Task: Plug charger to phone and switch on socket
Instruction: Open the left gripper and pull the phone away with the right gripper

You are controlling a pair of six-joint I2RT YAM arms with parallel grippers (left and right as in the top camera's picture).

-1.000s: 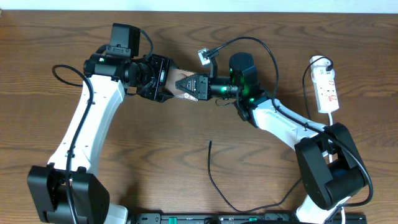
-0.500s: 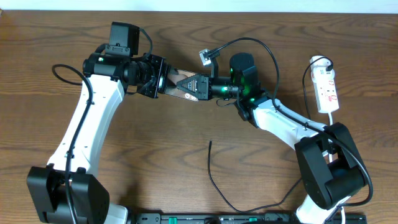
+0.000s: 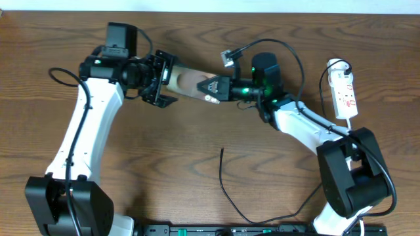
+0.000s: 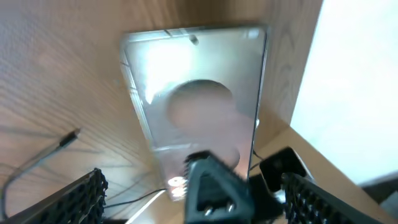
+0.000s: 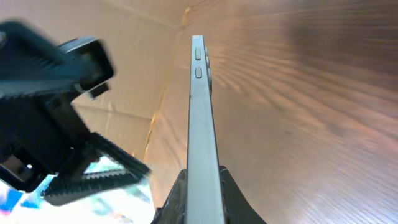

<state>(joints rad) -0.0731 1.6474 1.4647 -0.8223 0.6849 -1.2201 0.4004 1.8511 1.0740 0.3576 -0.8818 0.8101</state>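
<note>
The bench (image 3: 164,164) is brown wood with a clear grain and a soft satin sheen. Ahead of the left gripper (image 3: 169,78), the phone (image 4: 199,93) has a glossy, mirror-like bronze back with a duller round patch. Its edge looks like smooth metal. The gripper's pads (image 4: 81,199) are matt black ribbed plastic.

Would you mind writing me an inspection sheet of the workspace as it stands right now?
Surface: brown wooden table.
Job's things: phone clamped at one end by the right gripper; charger lying loose on the table, tip not in the phone; power strip near the right edge, untouched, switch state too small to tell.
Clutter: nothing seen.
Grippers: left gripper open, facing the phone's free end; right shut on the phone.
Cables: black arm cables loop beside the arms.
Surroundings: pale strip beyond the far edge; black rail at the near edge.
</note>
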